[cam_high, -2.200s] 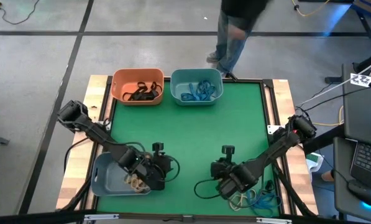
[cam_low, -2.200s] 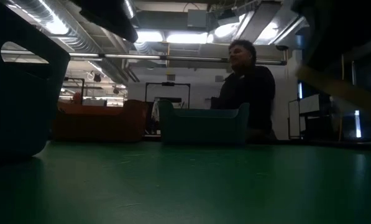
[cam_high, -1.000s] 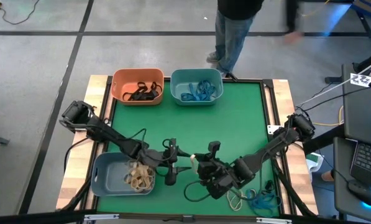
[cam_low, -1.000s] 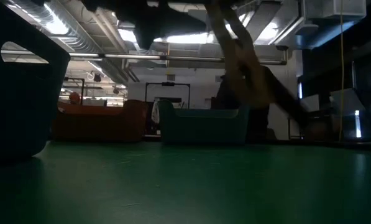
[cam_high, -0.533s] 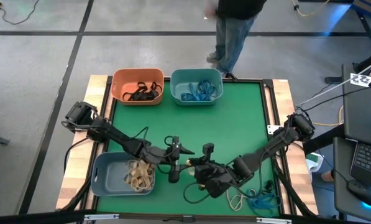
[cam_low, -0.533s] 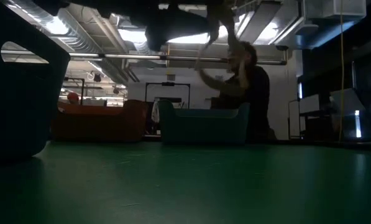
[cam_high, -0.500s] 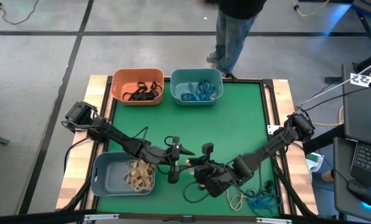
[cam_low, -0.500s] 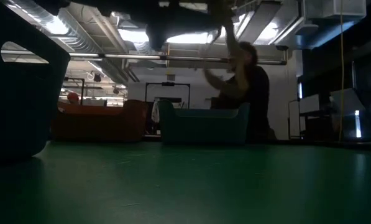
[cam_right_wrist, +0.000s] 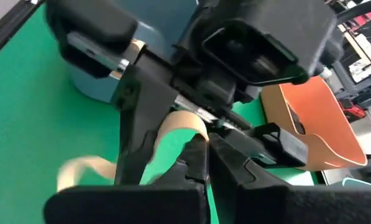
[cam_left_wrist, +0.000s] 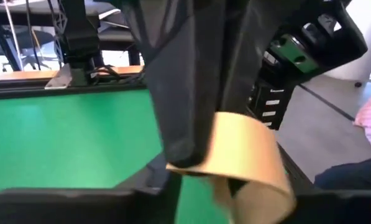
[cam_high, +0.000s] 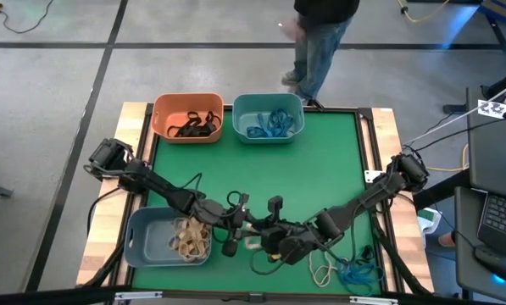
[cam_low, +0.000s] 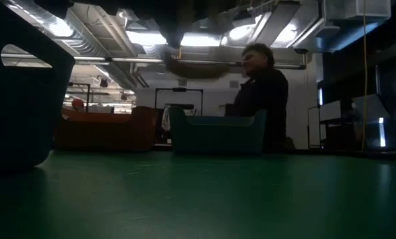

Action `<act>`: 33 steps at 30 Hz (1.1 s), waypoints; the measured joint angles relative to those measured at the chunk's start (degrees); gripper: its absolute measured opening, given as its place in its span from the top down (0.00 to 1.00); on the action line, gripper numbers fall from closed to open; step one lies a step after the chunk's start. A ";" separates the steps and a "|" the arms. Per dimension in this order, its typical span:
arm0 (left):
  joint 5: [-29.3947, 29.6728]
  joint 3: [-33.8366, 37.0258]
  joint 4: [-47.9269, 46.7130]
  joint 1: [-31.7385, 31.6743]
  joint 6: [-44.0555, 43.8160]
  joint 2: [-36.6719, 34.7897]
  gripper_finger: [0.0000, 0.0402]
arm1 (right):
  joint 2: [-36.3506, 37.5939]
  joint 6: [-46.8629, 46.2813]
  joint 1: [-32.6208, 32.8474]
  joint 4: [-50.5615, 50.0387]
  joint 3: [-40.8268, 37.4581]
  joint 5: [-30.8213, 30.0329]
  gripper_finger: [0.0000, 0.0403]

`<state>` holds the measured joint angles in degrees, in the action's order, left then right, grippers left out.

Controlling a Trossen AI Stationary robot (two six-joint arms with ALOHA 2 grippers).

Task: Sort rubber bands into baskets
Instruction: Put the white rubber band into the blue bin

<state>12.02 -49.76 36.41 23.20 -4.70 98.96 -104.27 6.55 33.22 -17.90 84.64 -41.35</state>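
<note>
A wide tan rubber band hangs in the air over the green mat's near middle. My right gripper is shut on it. My left gripper faces it from the left, open, one finger on each side of the band's loop. In the low view the band shows high above the mat. The orange basket holds black bands and the teal basket holds blue ones. The grey-blue basket, at the near left, holds tan bands. My right gripper pinches the tan band between its two shut fingers, coming from the table's right and slanting a little downward. The band's loop bulges out past the fingertips and a loose end trails off; all of it is clear of the mat. Whether my left gripper touches the loop, I cannot tell.
A heap of loose blue and tan bands lies at the mat's near right corner. A black cable loops from my right arm in the air over the mat. A person stands beyond the table's far edge.
My right gripper has carried the tan band toward the table's left, up to my left gripper, and has turned its wrist. My left gripper has moved toward the table's right and tipped and rolled a little. The band has stayed clear of the mat.
</note>
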 joint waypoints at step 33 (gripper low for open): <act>0.72 -0.16 -12.22 0.67 -2.48 -5.61 0.99 | 5.46 -19.58 7.37 -19.57 0.66 5.29 0.45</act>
<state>12.74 -49.92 24.19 23.87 -7.19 93.35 -98.80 -13.04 40.59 -37.47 85.30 -36.06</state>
